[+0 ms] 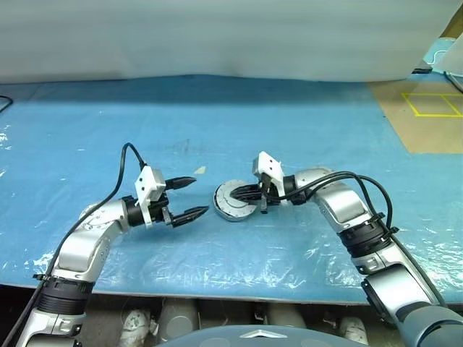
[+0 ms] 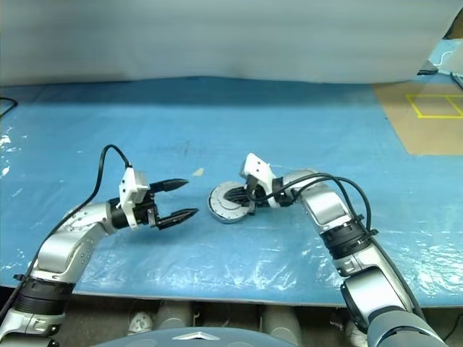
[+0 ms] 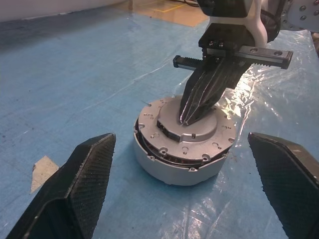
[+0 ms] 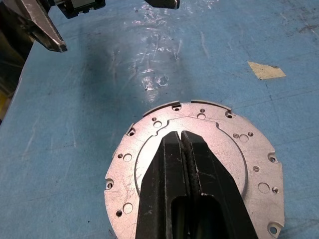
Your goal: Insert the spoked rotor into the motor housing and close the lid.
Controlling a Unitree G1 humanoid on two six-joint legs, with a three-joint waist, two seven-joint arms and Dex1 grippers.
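Workshop or lab table; blue plastic sheet (image 1: 217, 123); yellow tape (image 1: 432, 105)

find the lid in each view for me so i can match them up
Left eye view: lid just right of centre, under the shut right gripper.
Right eye view: lid near centre, right of the open left gripper.
Left wrist view: lid at centre, atop the motor housing.
Right wrist view: lid in the lower half.
Shared landmark: the tape scrap on the blue table cover.
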